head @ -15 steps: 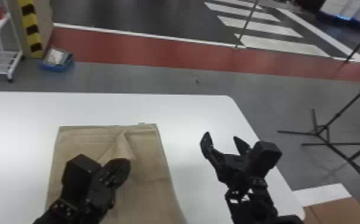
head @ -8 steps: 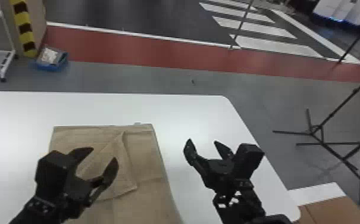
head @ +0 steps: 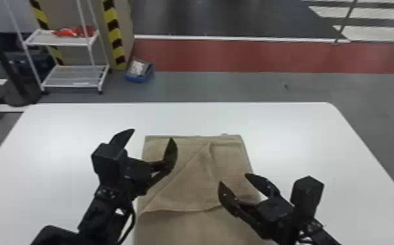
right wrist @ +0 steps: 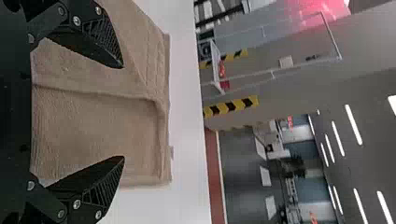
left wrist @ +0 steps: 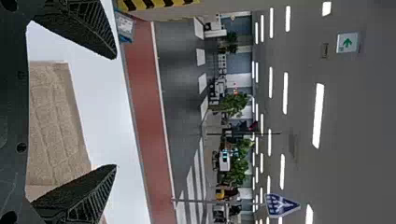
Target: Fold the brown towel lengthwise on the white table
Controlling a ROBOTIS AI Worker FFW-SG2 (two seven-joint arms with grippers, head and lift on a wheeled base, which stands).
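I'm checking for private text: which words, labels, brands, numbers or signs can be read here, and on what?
No words, brands or numbers can be read.
White sign: a green arrow, no readable words.
Blue sign on the pole: white marks, too small to read.
Brown towel: no print seen.

We see a plain brown towel (head: 186, 195), a white table (head: 287, 130), yellow-and-black striped tape (head: 116, 34), a red band (head: 254, 55), a grey floor (head: 222, 88), a blue bin (head: 135, 78) and a white rack (head: 56, 40).

Head view down over table (head: 287, 123)
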